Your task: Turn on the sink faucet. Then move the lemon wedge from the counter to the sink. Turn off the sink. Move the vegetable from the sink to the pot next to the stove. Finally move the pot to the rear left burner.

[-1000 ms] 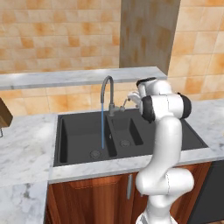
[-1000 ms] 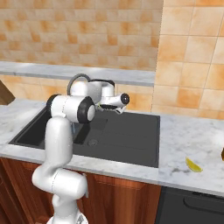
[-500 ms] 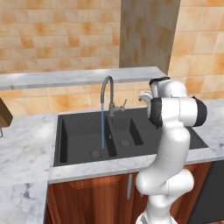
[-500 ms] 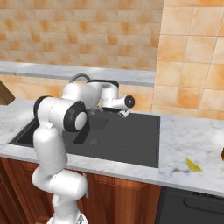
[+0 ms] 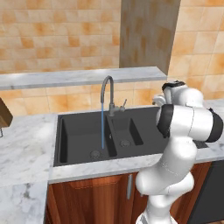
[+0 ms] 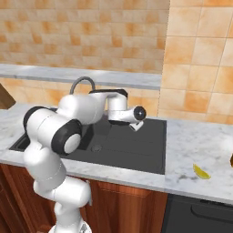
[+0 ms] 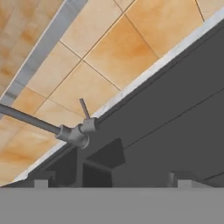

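Observation:
The sink faucet (image 5: 107, 92) stands behind the black sink (image 5: 83, 151), and a thin blue stream of water falls from its spout into the larger left basin. In the hand view its lever (image 7: 84, 109) sticks up from the faucet base (image 7: 78, 136). My gripper (image 6: 135, 126) hangs over the right part of the sink (image 6: 136, 150), to the right of the faucet, open with nothing between its fingers (image 7: 41, 183). The lemon wedge (image 6: 201, 172) lies on the marble counter (image 6: 191, 141) to the right of the sink. The pot and the burner are out of view.
A marble ledge (image 5: 74, 76) runs along the tiled wall behind the faucet. A brown wooden block (image 5: 4, 114) stands at the far left of the counter. A dark appliance front (image 6: 200, 214) sits below the counter at the right.
The arm has swung to the right, carrying the open gripper away from the faucet lever toward the sink's right side. The water keeps running.

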You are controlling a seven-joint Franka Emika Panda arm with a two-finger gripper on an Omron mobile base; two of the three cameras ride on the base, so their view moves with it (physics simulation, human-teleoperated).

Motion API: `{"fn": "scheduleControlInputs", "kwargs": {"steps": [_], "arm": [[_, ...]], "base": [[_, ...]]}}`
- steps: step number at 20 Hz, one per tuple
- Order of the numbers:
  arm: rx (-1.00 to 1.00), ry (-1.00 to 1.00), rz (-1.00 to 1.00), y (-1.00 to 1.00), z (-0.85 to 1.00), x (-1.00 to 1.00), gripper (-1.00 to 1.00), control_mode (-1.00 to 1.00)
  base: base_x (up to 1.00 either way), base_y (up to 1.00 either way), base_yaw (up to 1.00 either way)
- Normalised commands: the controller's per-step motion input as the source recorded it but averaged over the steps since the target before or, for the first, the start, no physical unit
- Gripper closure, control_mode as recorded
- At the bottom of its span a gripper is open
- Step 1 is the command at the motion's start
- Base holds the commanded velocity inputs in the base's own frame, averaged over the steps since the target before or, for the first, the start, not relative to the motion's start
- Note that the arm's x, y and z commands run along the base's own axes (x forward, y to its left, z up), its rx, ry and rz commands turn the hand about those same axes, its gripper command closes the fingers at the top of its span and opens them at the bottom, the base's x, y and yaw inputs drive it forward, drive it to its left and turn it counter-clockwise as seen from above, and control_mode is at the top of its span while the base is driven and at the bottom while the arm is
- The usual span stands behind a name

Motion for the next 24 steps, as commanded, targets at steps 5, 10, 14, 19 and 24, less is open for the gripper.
{"fn": "scheduleControlInputs", "kwargs": {"steps": [5, 10, 14, 19, 24], "arm": [[0.03, 0.14, -0.14, -0.65, 0.00, -0.58, -1.00, -1.00], [0.04, 0.16, -0.13, -0.65, 0.00, -0.53, -1.00, -1.00], [0.06, 0.15, -0.13, -0.67, 0.00, -0.58, -1.00, -1.00], [0.08, 0.13, -0.18, -0.61, -0.05, -0.58, -1.00, -1.00], [0.05, 0.02, -0.17, -0.51, -0.32, -0.50, -1.00, -1.00]], "base": [[0.00, 0.00, 0.00], [0.00, 0.00, 0.00], [0.00, 0.00, 0.00], [0.00, 0.00, 0.00], [0.00, 0.00, 0.00]]}}
